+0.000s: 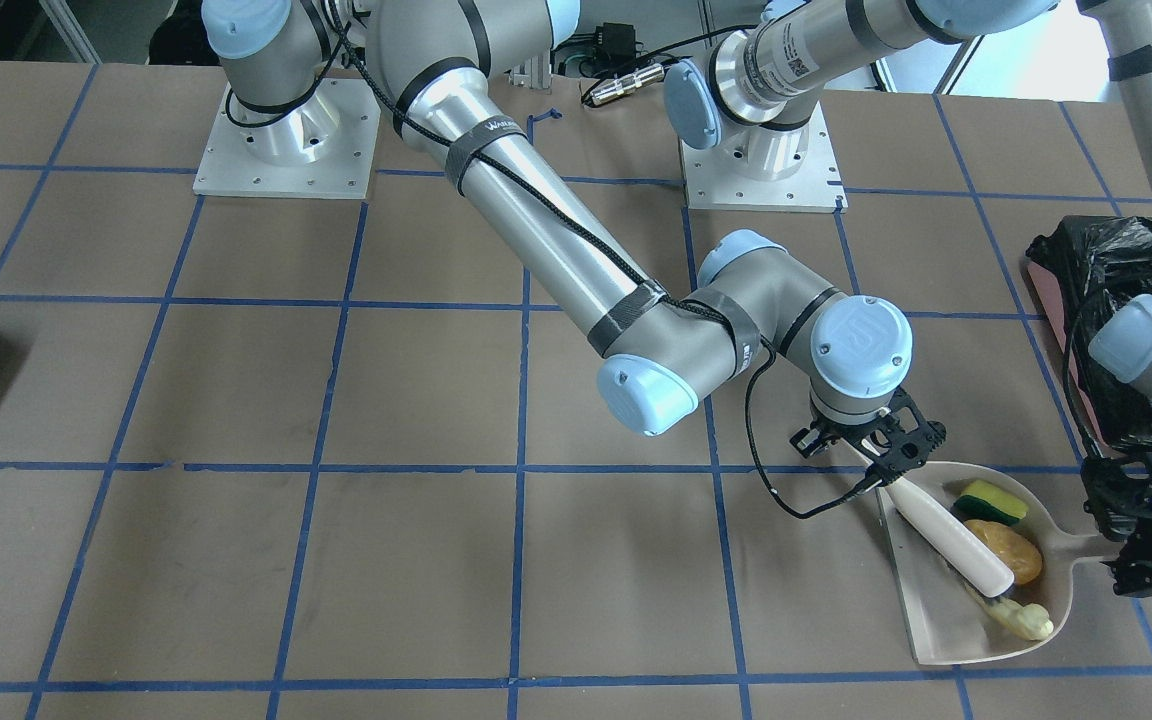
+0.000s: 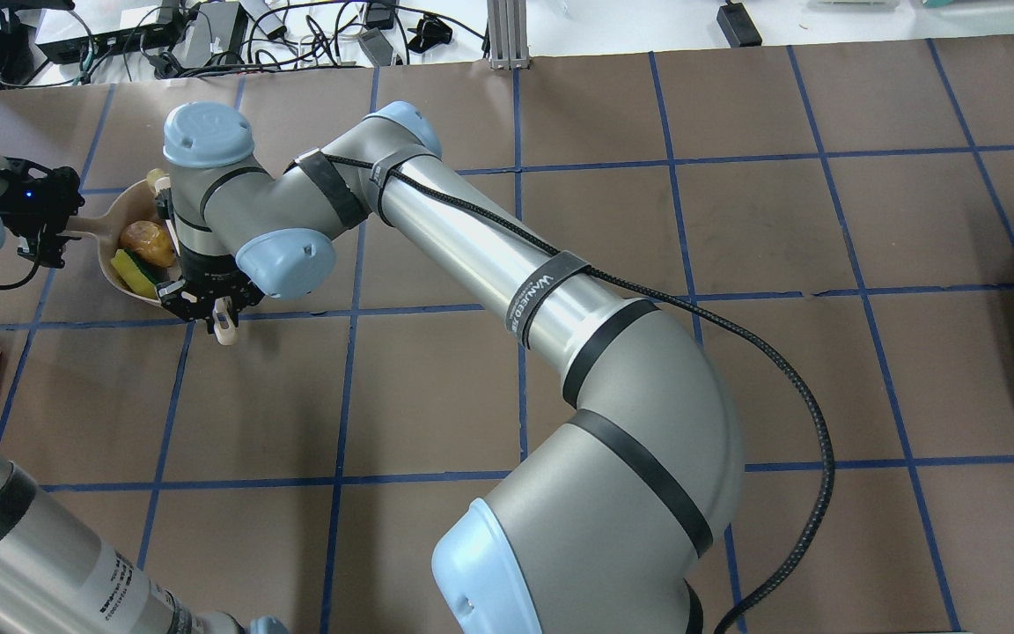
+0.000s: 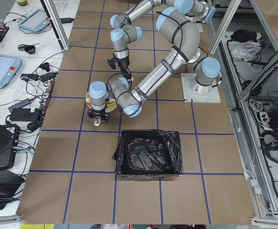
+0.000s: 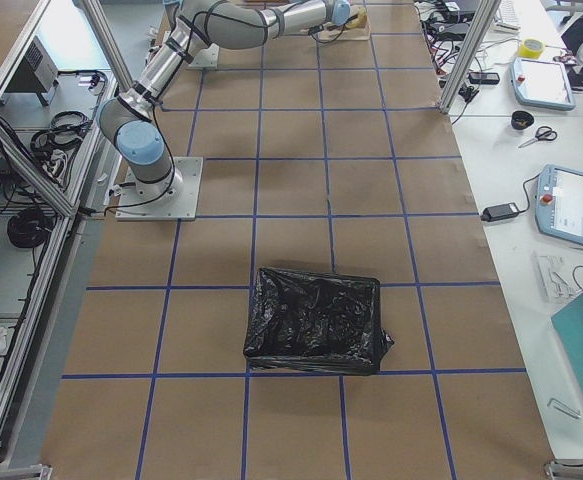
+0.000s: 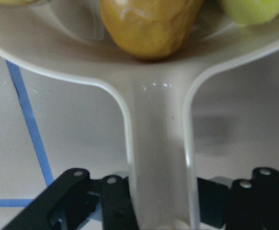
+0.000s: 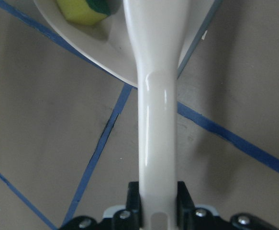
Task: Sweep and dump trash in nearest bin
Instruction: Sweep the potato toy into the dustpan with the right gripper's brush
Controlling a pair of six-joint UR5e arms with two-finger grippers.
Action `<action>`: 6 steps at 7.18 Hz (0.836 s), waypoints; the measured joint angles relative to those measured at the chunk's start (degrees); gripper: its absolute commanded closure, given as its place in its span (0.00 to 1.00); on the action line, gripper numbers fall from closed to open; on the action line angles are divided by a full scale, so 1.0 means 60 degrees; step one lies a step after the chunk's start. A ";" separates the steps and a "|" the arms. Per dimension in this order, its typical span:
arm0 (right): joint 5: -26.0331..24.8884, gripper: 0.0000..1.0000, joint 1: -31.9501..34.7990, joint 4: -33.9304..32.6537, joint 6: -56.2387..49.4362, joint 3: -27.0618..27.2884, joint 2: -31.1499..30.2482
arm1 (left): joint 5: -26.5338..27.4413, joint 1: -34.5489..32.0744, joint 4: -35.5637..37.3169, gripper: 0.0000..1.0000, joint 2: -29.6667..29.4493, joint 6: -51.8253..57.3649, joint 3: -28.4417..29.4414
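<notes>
Sponge (image 1: 991, 502), potato (image 1: 1006, 552), croissant (image 1: 1024, 619) in our dustpan (image 1: 936, 625)
Left gripper (image 5: 161, 206) clamps its handle (image 5: 158, 143); right gripper (image 6: 158, 207) clamps the white brush (image 1: 948, 542)

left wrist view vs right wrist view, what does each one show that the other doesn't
Only the left wrist view shows the potato lump and the left gripper clamped on the handle of the dustpan. Only the right wrist view shows the right gripper holding the white brush, and the green top of the sponge. Both show the dustpan's rim and the brown table with blue tape lines.
</notes>
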 measured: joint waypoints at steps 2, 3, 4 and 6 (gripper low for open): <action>0.0044 1.00 -0.0150 0.0794 0.0937 0.0090 -0.0498 | -0.0018 0.0000 -0.0007 1.00 0.0024 -0.0169 0.0005; 0.0001 1.00 -0.0325 0.1483 0.1109 0.0132 -0.0728 | -0.0019 0.0000 -0.0031 1.00 0.0065 -0.0244 0.0011; -0.0079 1.00 -0.0567 0.2362 0.1192 0.0227 -0.1066 | -0.0016 0.0004 -0.0088 1.00 0.0139 -0.0324 0.0013; -0.1260 1.00 -0.0904 0.3650 0.1418 0.1340 -0.2237 | -0.0167 0.0086 -0.0514 1.00 0.0373 -0.0512 0.0042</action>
